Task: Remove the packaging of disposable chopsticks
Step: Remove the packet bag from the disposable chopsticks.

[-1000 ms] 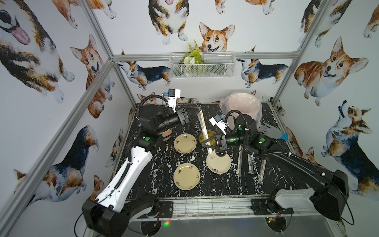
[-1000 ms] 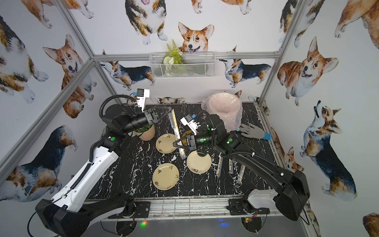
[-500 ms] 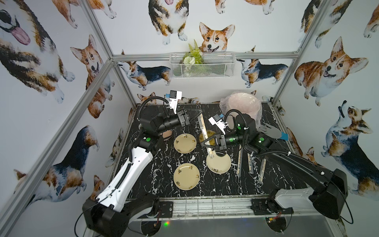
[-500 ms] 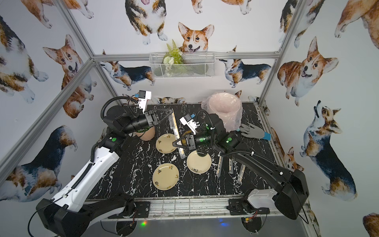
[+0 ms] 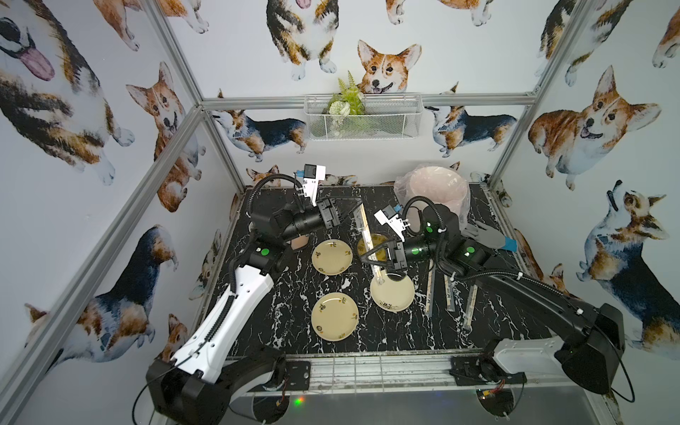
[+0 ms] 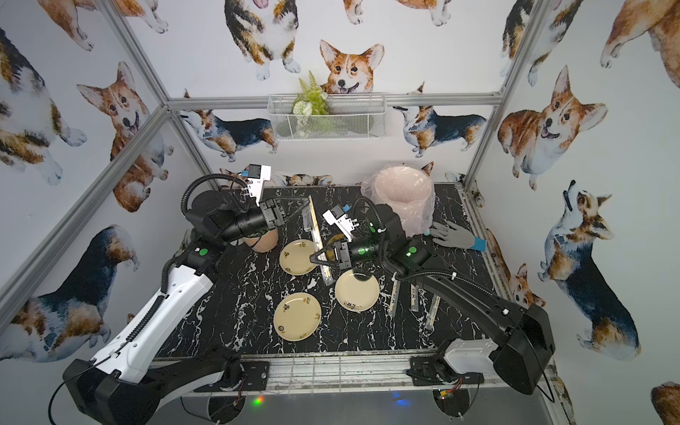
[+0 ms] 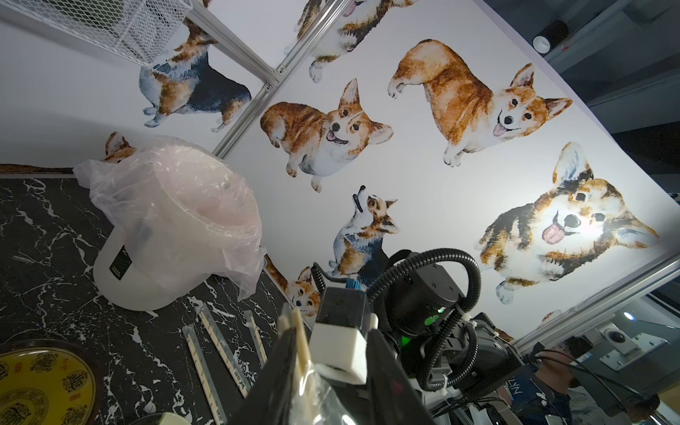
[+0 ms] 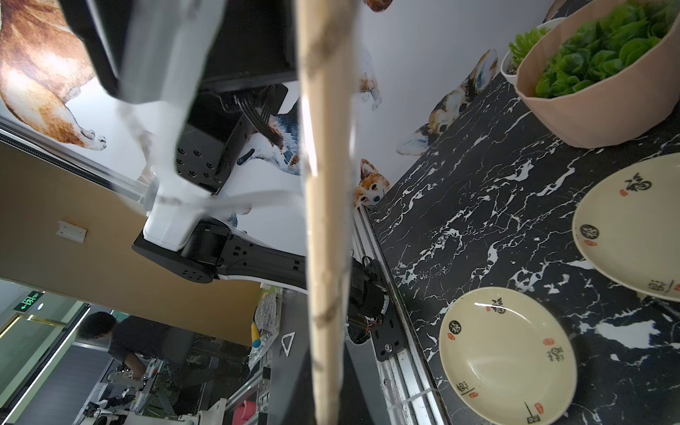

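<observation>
The black marble table (image 5: pixel 287 294) takes up the floor of the cell. The left arm (image 5: pixel 235 294) and the right arm (image 5: pixel 533 294) reach in from its near corners toward the middle. A pink bin (image 5: pixel 438 187) lined with a clear bag stands at the far right, and a grey glove (image 5: pixel 485 237) lies near it on the right. Toward the middle sit a far plate (image 5: pixel 332 257), a near plate (image 5: pixel 334 316) and a right plate (image 5: pixel 393 298), all cream. A yellow dish (image 5: pixel 371 241) lies beyond the right plate, partly hidden by the right arm's pincer. Three wrapped pairs (image 5: pixel 429 294) lie side by side on the table, right of the right plate and under the right arm. One pair of disposable chopsticks (image 5: pixel 368 233) is held up off the table, tilted. Its far end is high, beside the left gripper (image 5: pixel 357 201), and its near end is low, at the far rim of the right plate; contact there cannot be told. The right gripper (image 5: pixel 364 257) is pressed together on this pair at about mid-length. The left gripper's fingers (image 7: pixel 279 368) stand spread, wider than the sticks, whose pale ends lie against one finger. The packaging (image 7: pixel 325 399) shows as crinkled clear film between those fingers, and it runs along the sticks in the right wrist view.
</observation>
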